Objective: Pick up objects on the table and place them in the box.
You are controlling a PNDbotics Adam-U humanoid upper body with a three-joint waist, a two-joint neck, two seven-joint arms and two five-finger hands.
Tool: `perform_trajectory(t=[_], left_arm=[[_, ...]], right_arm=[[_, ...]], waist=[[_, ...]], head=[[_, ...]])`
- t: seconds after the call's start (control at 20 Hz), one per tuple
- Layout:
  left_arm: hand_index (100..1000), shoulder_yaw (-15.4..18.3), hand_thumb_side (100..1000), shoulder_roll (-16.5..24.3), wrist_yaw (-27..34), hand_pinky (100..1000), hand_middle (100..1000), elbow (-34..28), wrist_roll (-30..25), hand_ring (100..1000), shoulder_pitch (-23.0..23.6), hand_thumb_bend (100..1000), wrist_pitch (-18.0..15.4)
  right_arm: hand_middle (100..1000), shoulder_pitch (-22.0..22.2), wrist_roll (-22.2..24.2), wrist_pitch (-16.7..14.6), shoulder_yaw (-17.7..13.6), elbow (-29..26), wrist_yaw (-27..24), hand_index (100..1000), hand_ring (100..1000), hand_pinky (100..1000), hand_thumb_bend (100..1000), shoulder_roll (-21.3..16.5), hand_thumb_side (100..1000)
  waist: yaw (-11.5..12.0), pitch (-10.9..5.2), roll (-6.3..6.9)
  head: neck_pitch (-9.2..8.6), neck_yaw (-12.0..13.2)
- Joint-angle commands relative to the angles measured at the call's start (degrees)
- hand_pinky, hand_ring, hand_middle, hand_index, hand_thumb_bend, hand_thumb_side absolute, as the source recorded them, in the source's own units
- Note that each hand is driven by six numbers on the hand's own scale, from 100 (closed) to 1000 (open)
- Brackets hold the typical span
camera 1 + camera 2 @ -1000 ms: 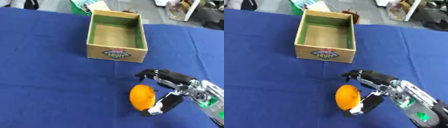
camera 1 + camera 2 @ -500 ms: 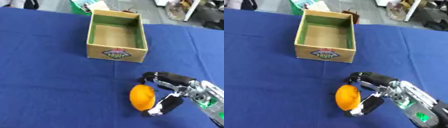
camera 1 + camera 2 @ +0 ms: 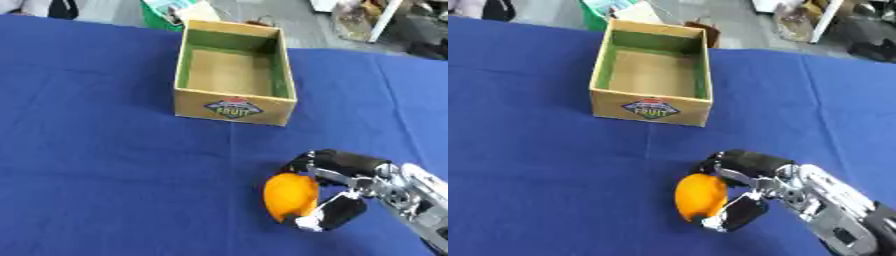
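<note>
Orange point(image 3: 290, 196) in right hand point(image 3: 350, 187), fingers curled around it.
Box point(image 3: 233, 72) sits at 11 o'clock, well apart, on blue table point(image 3: 105, 165).

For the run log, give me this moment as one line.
right hand: curled round orange fruit | fruit: on blue table | box: empty, beyond fruit | left hand: not in view

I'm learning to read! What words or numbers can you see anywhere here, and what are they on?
"FRUIT": on the label on the front wall of the cardboard box, in white letters. It is blurry, so this is my best reading.
The smaller marks around that word on the label are too blurred to read.
There are no words on the orange fruit, the right hand or the blue tablecloth.
</note>
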Motion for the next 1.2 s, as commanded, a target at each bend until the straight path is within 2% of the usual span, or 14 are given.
perform_trajectory(t=[0.05,0.25,0.45,0.55,0.8,0.85,0.9,1.2], left_arm=[[656,0.1,811,0.6,0.4,467,416,-1.2,-0.2,387,-0.5,100,-0.1],[656,0.1,811,0.6,0.4,467,417,-1.2,-0.2,387,-0.5,100,-0.1],[656,0.1,811,0.6,0.4,467,417,-1.2,-0.2,387,-0.6,100,-0.1],[656,0.1,811,0.6,0.4,467,417,-1.2,-0.2,387,-0.6,100,-0.1],[656,0.1,810,0.7,0.4,467,417,-1.2,-0.1,387,-0.6,100,-0.1],[656,0.1,810,0.7,0.4,467,417,-1.2,-0.1,387,-0.5,100,-0.1],[656,0.1,810,0.7,0.4,467,417,-1.2,0.0,387,-0.5,100,-0.1],[656,0.0,808,0.6,0.5,467,417,-1.2,0.0,387,-0.4,100,-0.1]], right_arm=[[596,-0.7,-0.9,-0.6,-0.5,-1.1,-1.7,799,816,792,275,-1.4,593],[526,-1.0,-3.3,-0.3,-1.1,-1.1,-5.1,721,781,750,100,-1.3,577],[469,-1.6,-6.3,-0.1,-2.0,-1.1,-8.3,661,739,711,100,-1.2,497],[452,-2.2,-8.2,-0.1,-3.0,-1.1,-9.9,645,722,693,100,-1.0,488],[402,-4.6,-14.2,2.0,-5.5,-1.1,-12.7,587,682,650,100,-1.4,557],[405,-5.3,-15.4,2.5,-5.9,-1.1,-12.8,581,680,648,100,-1.4,768],[396,-6.2,-16.5,3.0,-6.2,-1.1,-12.6,577,679,646,100,-1.5,554],[398,-14.3,-19.8,5.2,-7.7,-1.1,-10.9,570,689,655,100,-1.8,571]], waist=[[0.0,-0.68,0.36],[0.0,-0.70,0.33],[-0.1,-0.71,0.28],[-0.1,-0.72,0.28],[-0.1,-0.82,0.35],[-0.1,-0.85,0.37],[-0.1,-0.87,0.39],[0.0,-1.09,0.66]], head=[[-0.54,0.0],[-0.76,0.1],[-0.77,0.2],[-0.82,0.2],[-1.00,0.3],[-0.98,0.3],[-0.96,0.3],[-1.03,0.0]])
